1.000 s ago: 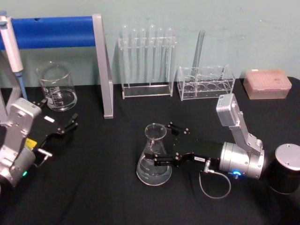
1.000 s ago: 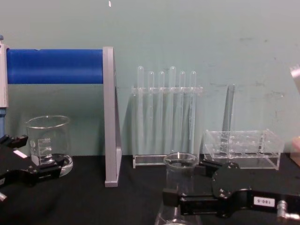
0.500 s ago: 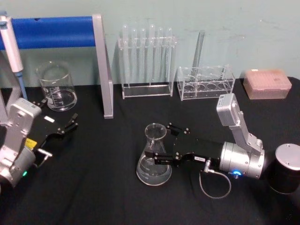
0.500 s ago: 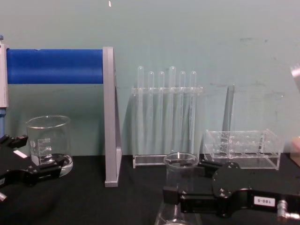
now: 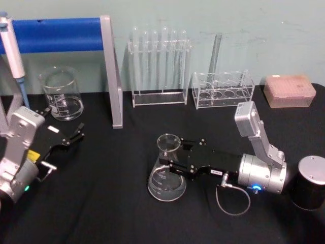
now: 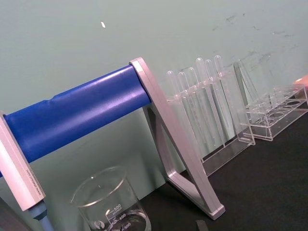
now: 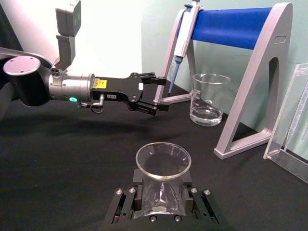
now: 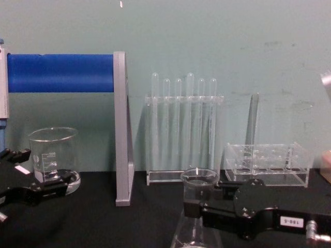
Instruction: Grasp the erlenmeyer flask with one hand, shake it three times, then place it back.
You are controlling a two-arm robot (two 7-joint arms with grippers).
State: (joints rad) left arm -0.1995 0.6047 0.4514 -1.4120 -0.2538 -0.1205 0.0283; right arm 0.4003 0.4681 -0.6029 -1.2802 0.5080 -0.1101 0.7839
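Right arm in from right, forearm low and level over bench [image 5: 101, 203], wrist horizontal, pointing toward robot's left. Right pincer [image 5: 171, 158] closing on neck of erlenmeyer flask [image 5: 165, 185]. Flask upright, base on bench, centre front. Left pincer [image 5: 78, 133] parked near beaker [image 5: 62, 96], fingers apart.

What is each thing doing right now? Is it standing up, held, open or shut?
erlenmeyer flask: upright on the table, neck not yet clamped.
right gripper: jaws closing on the flask's neck.
left gripper: jaws open, holding nothing.
beaker: upright, untouched.
test tubes: upright in their rack.
pipette: hanging on the blue stand.
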